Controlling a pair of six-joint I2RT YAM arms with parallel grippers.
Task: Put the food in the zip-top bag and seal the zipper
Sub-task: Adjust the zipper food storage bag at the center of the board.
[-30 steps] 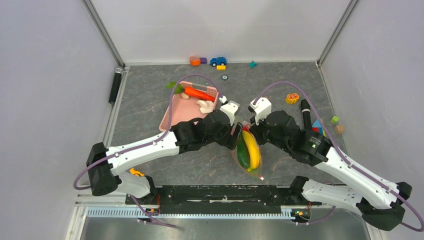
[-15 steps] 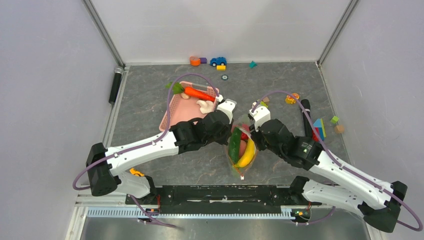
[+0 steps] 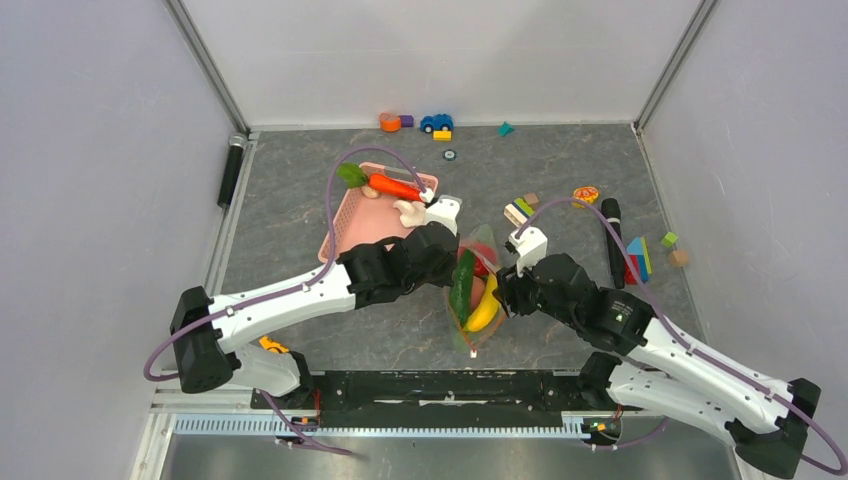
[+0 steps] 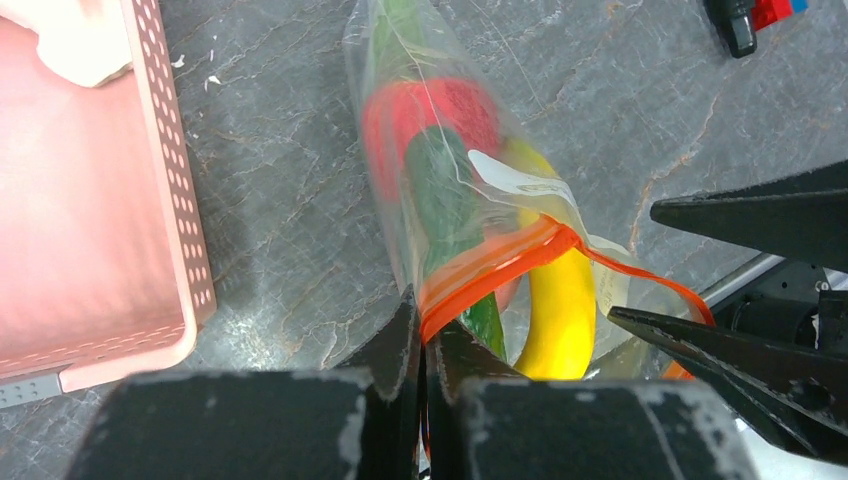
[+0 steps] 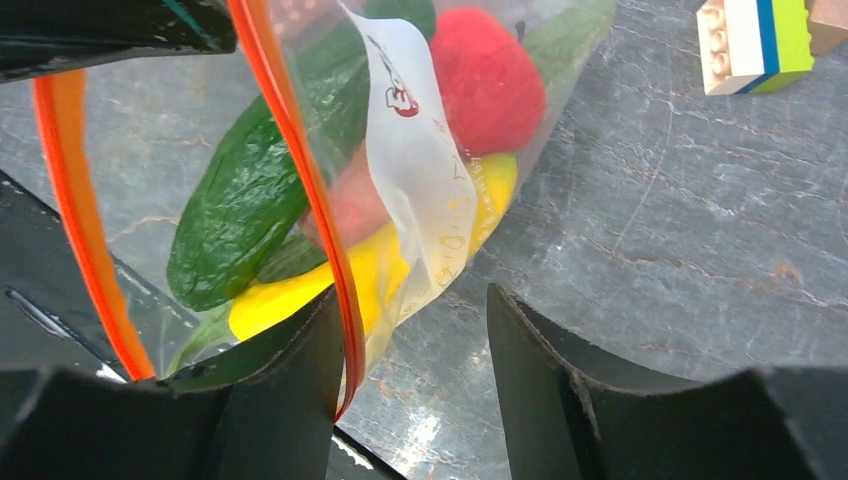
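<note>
Left wrist view has the left gripper (image 4: 421,345) pressed together on the zipper (image 4: 497,264), the orange-red strip emerging right from between its dark fingertips and running up and to the right across the mouth of the zip-top bag (image 4: 440,130). Beyond the pinch the bag stretches away over the grey table (image 4: 280,230), with a red tomato (image 4: 430,115), a green cucumber (image 4: 445,200) and a yellow banana (image 4: 560,310) inside. The far lip of the mouth loops out to the right, so the mouth gapes there. A pink basket (image 4: 165,190) lies just left of the bag.

From the right wrist, the right gripper (image 5: 415,370) stands with its fingers parted; the strip (image 5: 300,170) runs down to the inner face of its left finger (image 5: 290,390), the other finger clear of it over bare table. I cannot tell if that finger touches the strip. The bag's white label (image 5: 410,170), the tomato (image 5: 487,75), a cucumber (image 5: 250,215) and the banana (image 5: 340,280) lie just ahead. A striped block (image 5: 755,45) sits well off to the upper right.

Seen from above, the bag (image 3: 472,290) hangs between the two grippers (image 3: 452,262) (image 3: 503,292) near the table's middle. A carrot (image 3: 395,186) and a white mushroom (image 3: 409,211) remain in the basket (image 3: 350,225), outside the bag.
</note>
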